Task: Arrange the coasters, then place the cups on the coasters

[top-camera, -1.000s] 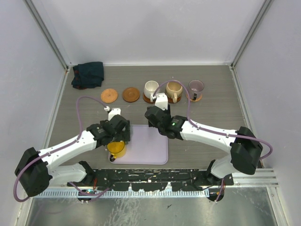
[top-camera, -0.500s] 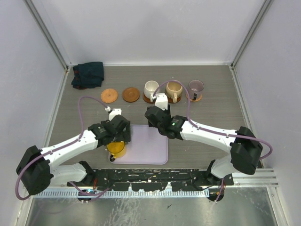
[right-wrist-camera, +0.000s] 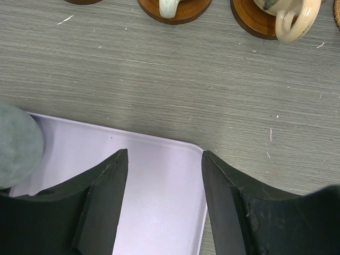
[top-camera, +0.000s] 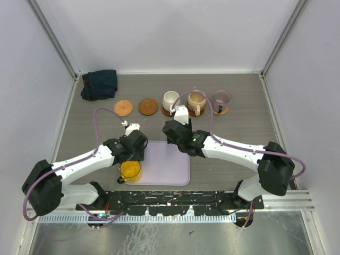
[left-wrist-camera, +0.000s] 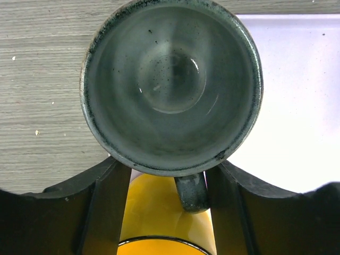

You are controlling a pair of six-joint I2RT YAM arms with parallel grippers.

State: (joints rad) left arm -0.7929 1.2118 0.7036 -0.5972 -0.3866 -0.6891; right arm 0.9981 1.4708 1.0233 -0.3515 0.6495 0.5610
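Over the last second the left gripper has narrowed around the grey-green cup, which stands at the lavender tray's left edge beside the yellow cup; whether it clamps yet we cannot tell. The right gripper hangs open and empty. We judge the cup rigid, glazed and slippery, so we would squeeze the handle itself.

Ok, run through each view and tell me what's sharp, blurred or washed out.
Top external: even, soft light, all sharp. Left wrist: the grey-green cup slightly soft up close, the lavender tray washed nearly white. Right wrist: table grain crisp, its own fingers dark and soft-edged.
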